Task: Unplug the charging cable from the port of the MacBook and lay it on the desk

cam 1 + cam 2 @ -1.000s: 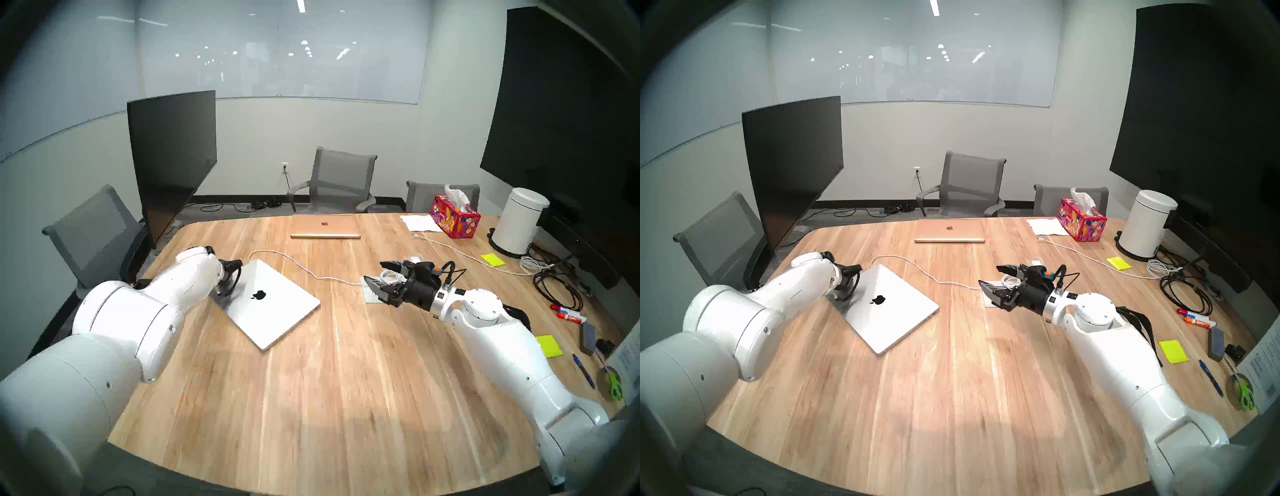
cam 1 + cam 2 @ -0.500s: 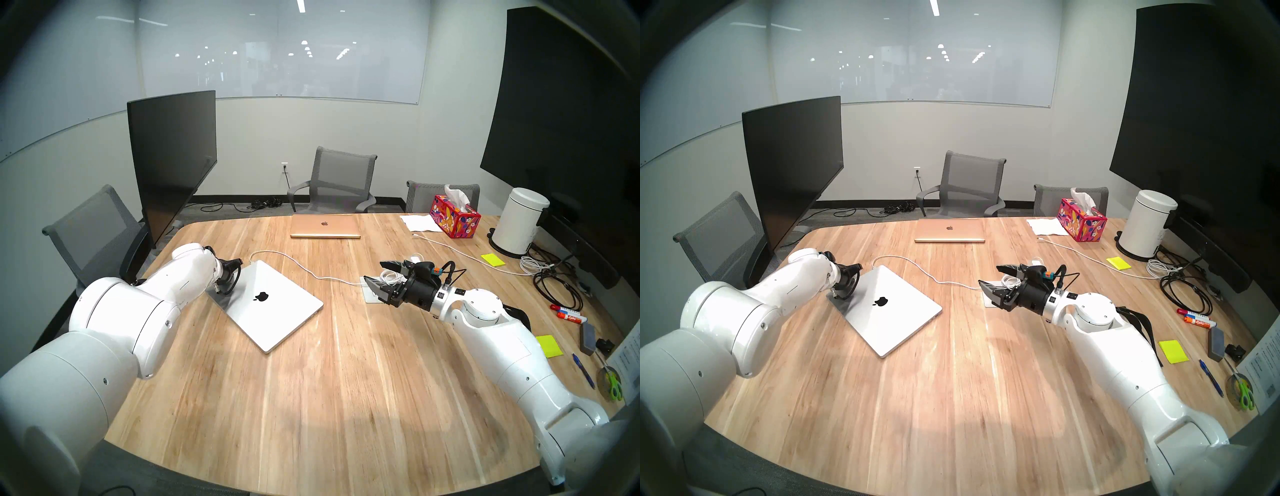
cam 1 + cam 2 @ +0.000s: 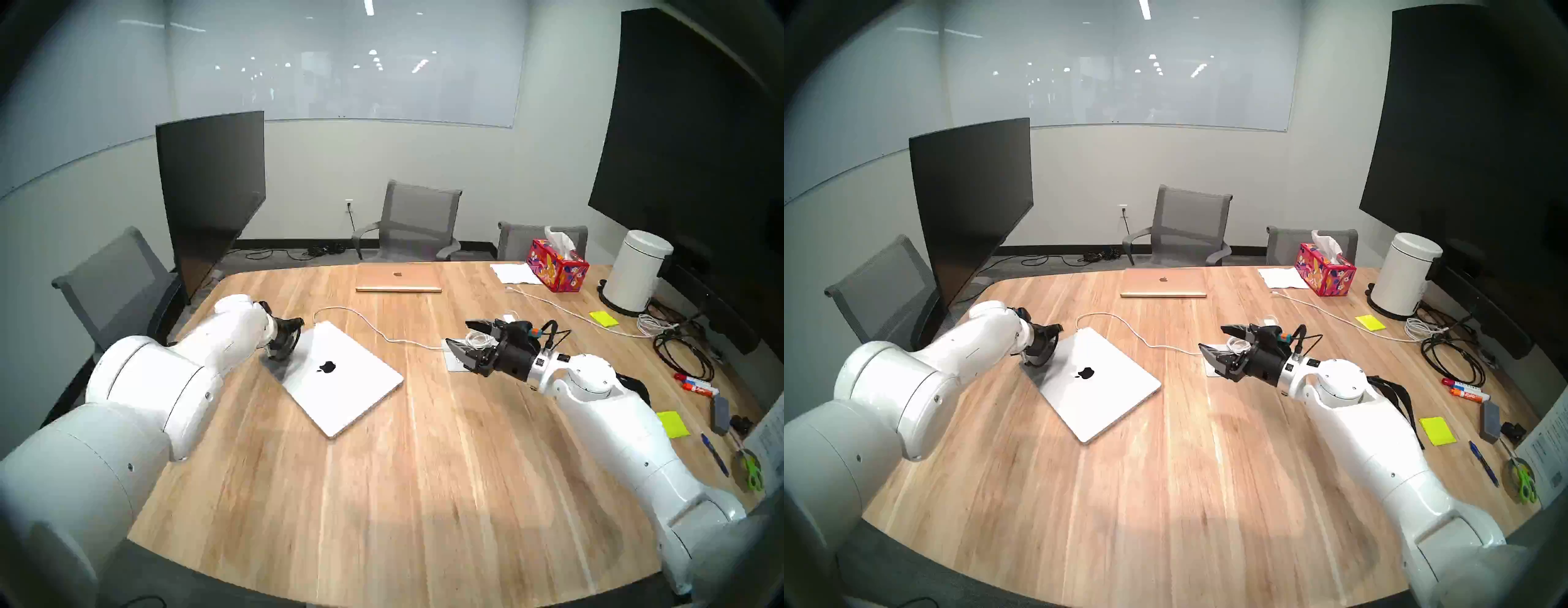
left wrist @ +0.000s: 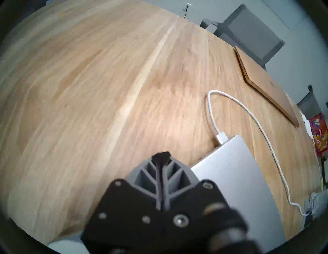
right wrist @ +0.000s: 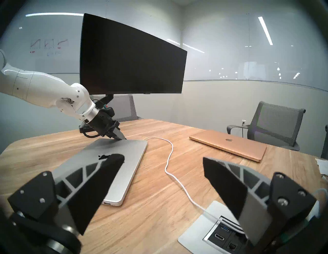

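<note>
The silver MacBook (image 3: 339, 382) lies closed on the light-wood desk (image 3: 424, 467), left of centre. The white charging cable (image 3: 373, 329) loops from the desk's socket panel to the MacBook's far edge. In the left wrist view its plug (image 4: 221, 139) sits in the MacBook's (image 4: 239, 186) side port. My left gripper (image 3: 288, 339) is shut and empty, with its tips on the lid's far-left edge, a short way from the plug; the right wrist view shows its tip (image 5: 121, 137) touching the lid. My right gripper (image 3: 460, 333) is open and empty above the socket panel (image 3: 456, 363).
A rose-gold laptop (image 3: 399, 278) lies at the far edge. A tissue box (image 3: 558, 265), white bin (image 3: 636, 276), a second white cord (image 3: 572, 314), black cables (image 3: 679, 352), sticky notes and pens crowd the right side. A big monitor (image 3: 212, 191) stands at the left.
My left gripper has moved to the right, and the MacBook has slid right with it. The cable's loop has shifted right too. The right arm has not moved.
</note>
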Controlling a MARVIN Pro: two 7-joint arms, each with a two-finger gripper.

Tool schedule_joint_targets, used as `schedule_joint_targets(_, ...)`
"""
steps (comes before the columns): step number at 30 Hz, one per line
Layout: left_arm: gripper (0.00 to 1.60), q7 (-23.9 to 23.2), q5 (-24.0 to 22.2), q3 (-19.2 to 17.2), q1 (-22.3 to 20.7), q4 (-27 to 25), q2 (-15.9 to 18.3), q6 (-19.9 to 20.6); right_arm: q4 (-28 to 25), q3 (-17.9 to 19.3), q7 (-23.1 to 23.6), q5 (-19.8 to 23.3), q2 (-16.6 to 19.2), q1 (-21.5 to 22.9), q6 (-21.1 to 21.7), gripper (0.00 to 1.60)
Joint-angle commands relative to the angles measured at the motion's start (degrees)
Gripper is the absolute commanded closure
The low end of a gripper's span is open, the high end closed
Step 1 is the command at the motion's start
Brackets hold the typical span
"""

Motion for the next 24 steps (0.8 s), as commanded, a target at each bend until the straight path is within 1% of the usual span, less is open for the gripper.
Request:
schedule_joint_targets(1,1.6,-2.19,0.6,1.58,4.19,1.34,-3.76,6.56,-0.61,0.34,0.07,0.14,0.01,0.76,-0.15,0.0)
schedule_joint_targets(2,1.6,-2.39,0.7,1.75,4.24,1.49,-3.77,5.43,-0.61,0.34,0.07,0.13,0.01,0.76,-0.15,0.0)
schedule_joint_targets(3,1.6,-2.59,0.85,1.88,4.21,1.4,-3.64,7.11,-0.6,0.34,0.07,0.13,0.01,0.76,-0.15,0.0)
schedule_joint_targets(4,1.6,-2.77,0.95,2.01,4.25,1.51,-3.64,6.66,-0.59,0.34,0.07,0.13,0.01,0.76,-0.15,0.0)
schedule_joint_targets(6,1.6,-3.19,1.18,2.29,4.3,1.58,-3.5,7.76,-0.58,0.34,0.07,0.13,0.0,0.76,-0.15,0.0)
schedule_joint_targets(7,1.6,-3.36,1.28,2.43,4.43,1.65,-3.5,7.53,-0.57,0.34,0.07,0.12,0.0,0.76,-0.15,0.0)
schedule_joint_targets(9,1.6,-3.73,1.55,2.77,4.63,1.65,-3.44,8.49,-0.56,0.34,0.07,0.12,-0.01,0.76,-0.16,0.0)
schedule_joint_targets(20,1.6,-5.72,2.66,4.44,5.57,1.5,-3.34,10.56,-0.48,0.32,0.06,0.08,-0.03,0.77,-0.16,0.0)
schedule_joint_targets(24,1.6,-6.26,3.25,5.44,4.81,1.43,-3.33,11.01,-0.45,0.31,0.06,0.07,-0.03,0.76,-0.17,0.0)
